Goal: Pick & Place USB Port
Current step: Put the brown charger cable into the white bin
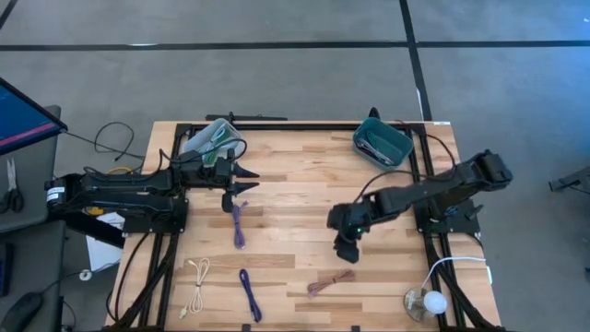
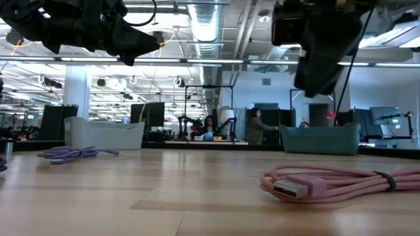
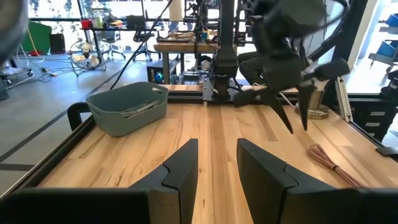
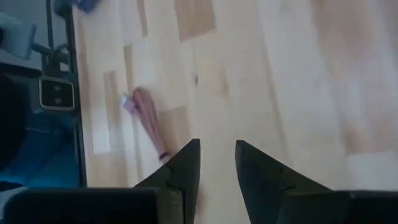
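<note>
The pink USB cable (image 1: 330,282) lies coiled in a loose bundle on the wooden table (image 1: 295,189), near its front edge, tied with a dark band; in the low view its flat metal plug (image 2: 291,189) shows at one end. The right claw (image 1: 348,247) hangs above the table just behind this cable, fingers apart with a narrow gap and nothing between them. The left claw (image 1: 241,182) sits over the table's left half, its fingers likewise slightly spread and empty.

Other cables are scattered about: a purple cable (image 1: 239,224) just beside the left claw, a blue cable (image 1: 250,294) and a white cable (image 1: 196,285) toward the front left. A grey bin (image 1: 214,140) stands at the back left corner and a teal bin (image 1: 382,142) at the back right. The middle of the table between the two claws is bare wood. A black frame rail (image 1: 164,267) runs along the left edge
</note>
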Controlling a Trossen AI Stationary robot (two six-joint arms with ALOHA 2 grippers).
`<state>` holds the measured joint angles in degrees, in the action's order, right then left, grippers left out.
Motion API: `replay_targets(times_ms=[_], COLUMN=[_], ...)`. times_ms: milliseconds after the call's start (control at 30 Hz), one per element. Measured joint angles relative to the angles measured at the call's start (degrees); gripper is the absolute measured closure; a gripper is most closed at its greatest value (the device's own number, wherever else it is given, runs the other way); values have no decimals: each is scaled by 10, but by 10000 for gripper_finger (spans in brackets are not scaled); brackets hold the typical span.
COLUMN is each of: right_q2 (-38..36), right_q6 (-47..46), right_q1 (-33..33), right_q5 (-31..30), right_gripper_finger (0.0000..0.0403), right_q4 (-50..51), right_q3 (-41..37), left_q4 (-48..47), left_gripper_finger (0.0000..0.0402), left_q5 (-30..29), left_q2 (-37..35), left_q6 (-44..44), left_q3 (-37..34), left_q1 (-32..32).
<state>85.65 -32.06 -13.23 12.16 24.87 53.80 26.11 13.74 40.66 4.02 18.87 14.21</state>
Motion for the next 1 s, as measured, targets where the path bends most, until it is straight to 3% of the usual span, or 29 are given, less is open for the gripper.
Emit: replay_targets(times_ms=[233, 433, 700, 1000], right_q2=[35, 72, 133, 182], right_q6=[-125, -173, -182, -185], right_q1=[-72, -133, -167, -168], right_q5=[-1, -1, -38, -26], right_gripper_finger=[308, 308, 308, 308], right_q4=[1, 5, 73, 61], right_q3=[1, 22, 58, 63], left_q4=[-1, -3, -3, -3], left_gripper_finger=[291, 291, 291, 291], left_q5=[0, 0, 0, 0], left_q2=[0, 0, 0, 0], left_q6=[0, 0, 0, 0], left_q3=[0, 0, 0, 0], left_q1=[0, 0, 0, 0])
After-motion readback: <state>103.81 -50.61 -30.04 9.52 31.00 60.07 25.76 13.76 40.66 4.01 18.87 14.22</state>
